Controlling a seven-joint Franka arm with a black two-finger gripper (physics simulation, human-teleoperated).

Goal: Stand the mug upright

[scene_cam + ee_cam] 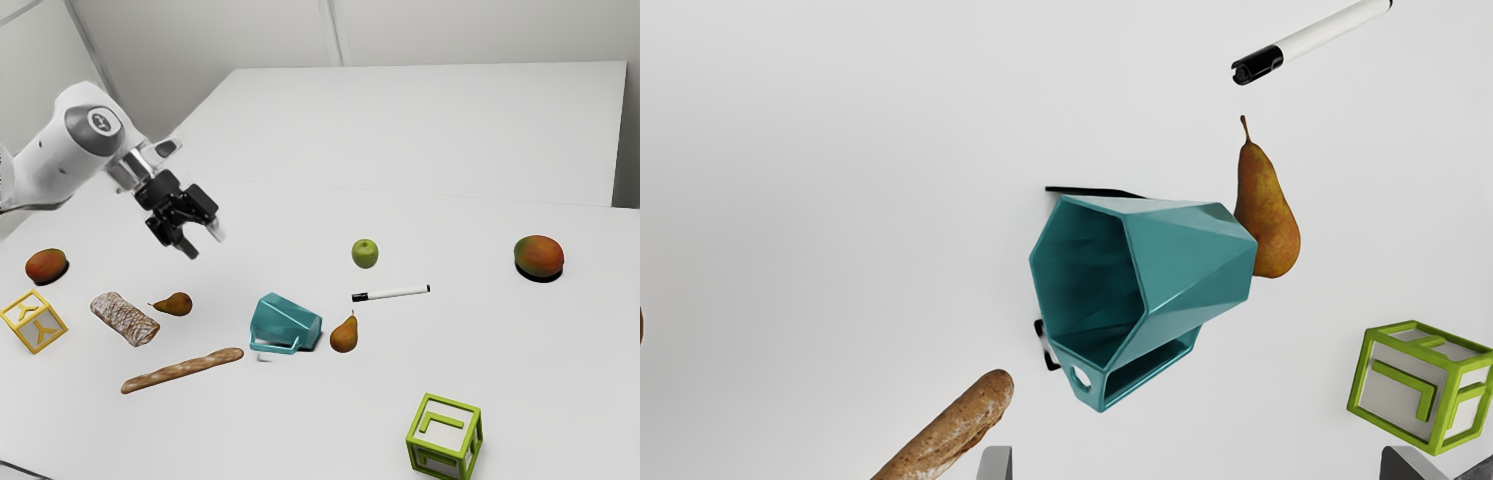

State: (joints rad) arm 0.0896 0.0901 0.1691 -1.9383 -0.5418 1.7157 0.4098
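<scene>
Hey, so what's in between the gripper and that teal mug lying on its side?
Nothing: bare tabletop lies between the gripper and the mug, as both views show. The baguette is off to one side.

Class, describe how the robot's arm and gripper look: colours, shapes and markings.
The arm is smooth, rounded and white, with a grey round cap bearing a small round emblem. Beyond a silvery section, the gripper is black and blocky, with two fingers ending in grey tips.
</scene>
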